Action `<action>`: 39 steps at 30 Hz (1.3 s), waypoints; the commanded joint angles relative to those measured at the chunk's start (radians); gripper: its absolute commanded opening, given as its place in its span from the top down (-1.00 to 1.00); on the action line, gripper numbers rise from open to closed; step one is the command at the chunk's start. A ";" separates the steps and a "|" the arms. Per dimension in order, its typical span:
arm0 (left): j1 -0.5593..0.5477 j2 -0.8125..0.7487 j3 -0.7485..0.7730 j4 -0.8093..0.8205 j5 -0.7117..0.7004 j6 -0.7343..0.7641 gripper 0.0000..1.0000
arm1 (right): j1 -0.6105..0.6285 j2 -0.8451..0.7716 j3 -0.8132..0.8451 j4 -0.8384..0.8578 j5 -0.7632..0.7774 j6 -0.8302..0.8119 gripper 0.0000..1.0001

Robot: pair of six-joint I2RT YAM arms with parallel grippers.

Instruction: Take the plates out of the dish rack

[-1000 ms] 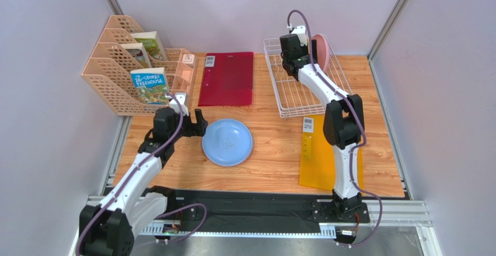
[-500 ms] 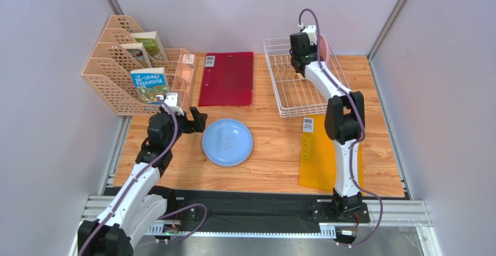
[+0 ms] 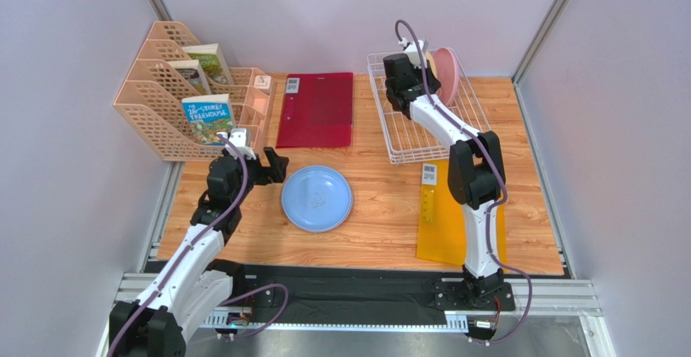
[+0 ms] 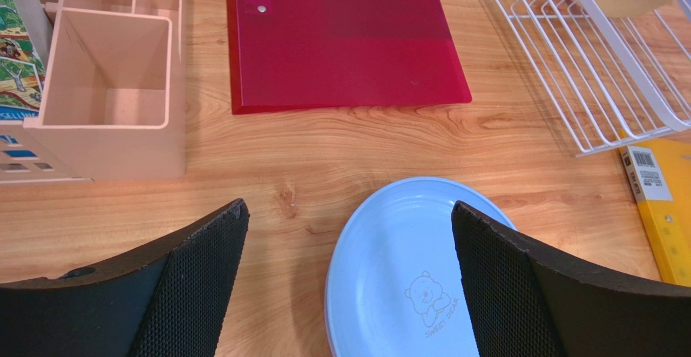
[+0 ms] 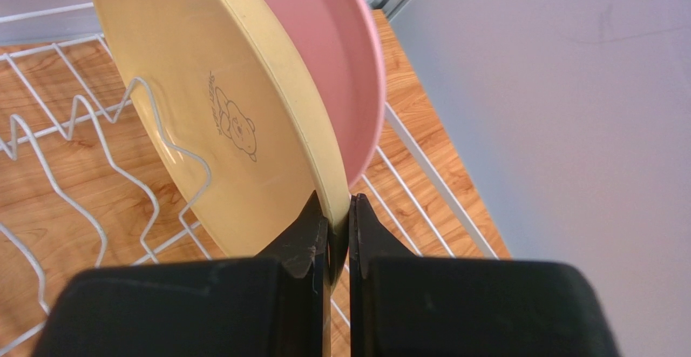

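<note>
So the right claw [image 5: 335,208] is clamped shut on the bottom rim of the cream-yellow round plastic plate [image 5: 203,90]. The rim sits right between the two black fingers. That plate stands on edge in the white wire dish rack [image 3: 395,130] at the far right corner of the wooden table [image 3: 381,235]. The pink round plastic plate [image 5: 324,41] leans right behind it, touching or close to it.

The left claw [image 4: 347,205] is wide open and holds nothing. It hangs over the table, just off the left rim of the light blue round plate [image 4: 397,276], which lies flat around the middle of the table.

Both the yellow plate and the blue one have a little line-drawn bear in the centre. The blue one has script under the bear, too small to read. A book [image 3: 207,119] in the peach plastic lattice file holders [image 3: 150,118] at the far left corner reads "The 26-Storey Treehouse". The flat yellow plastic folder [image 3: 442,227] near the right edge carries a barcode sticker [image 4: 646,171].

The plates look smooth and shallow. The rack has thin wavy tines. The left claw's pads [image 4: 203,292] are black with a fine mesh grip. A glossy red flat folder [image 3: 316,110] lies by the far edge.
</note>
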 commanded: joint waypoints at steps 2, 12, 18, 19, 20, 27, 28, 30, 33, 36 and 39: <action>0.002 0.010 -0.005 0.050 -0.014 -0.015 -0.99 | 0.053 -0.133 -0.065 0.197 0.107 -0.045 1.00; 0.002 0.032 0.003 0.065 0.024 -0.024 -0.99 | 0.099 -0.359 -0.237 0.188 0.085 0.022 1.00; 0.002 0.082 0.006 0.131 0.090 -0.061 -0.99 | 0.121 -0.529 -0.318 -0.084 -0.182 0.249 1.00; 0.002 0.102 0.007 0.151 0.098 -0.067 -0.99 | 0.124 -0.555 -0.343 -0.092 -0.211 0.272 1.00; 0.002 0.111 0.016 0.157 0.119 -0.073 -0.99 | 0.124 -0.598 -0.367 -0.094 -0.245 0.287 1.00; 0.001 0.252 0.068 0.342 0.272 -0.180 -0.99 | 0.125 -0.699 -0.507 -0.089 -0.590 0.337 1.00; 0.001 0.277 0.078 0.379 0.297 -0.226 -0.99 | 0.124 -0.708 -0.538 -0.080 -0.616 0.355 0.99; -0.007 0.356 0.125 0.444 0.346 -0.260 -0.99 | 0.125 -0.728 -0.564 -0.039 -0.693 0.367 1.00; -0.021 0.450 0.199 0.495 0.381 -0.309 -0.99 | 0.124 -0.738 -0.579 -0.020 -0.767 0.390 1.00; -0.039 0.536 0.252 0.545 0.404 -0.347 -0.96 | 0.125 -0.742 -0.585 -0.005 -0.827 0.403 1.00; -0.053 0.601 0.280 0.594 0.397 -0.370 -0.96 | 0.125 -0.745 -0.588 0.007 -0.880 0.413 1.00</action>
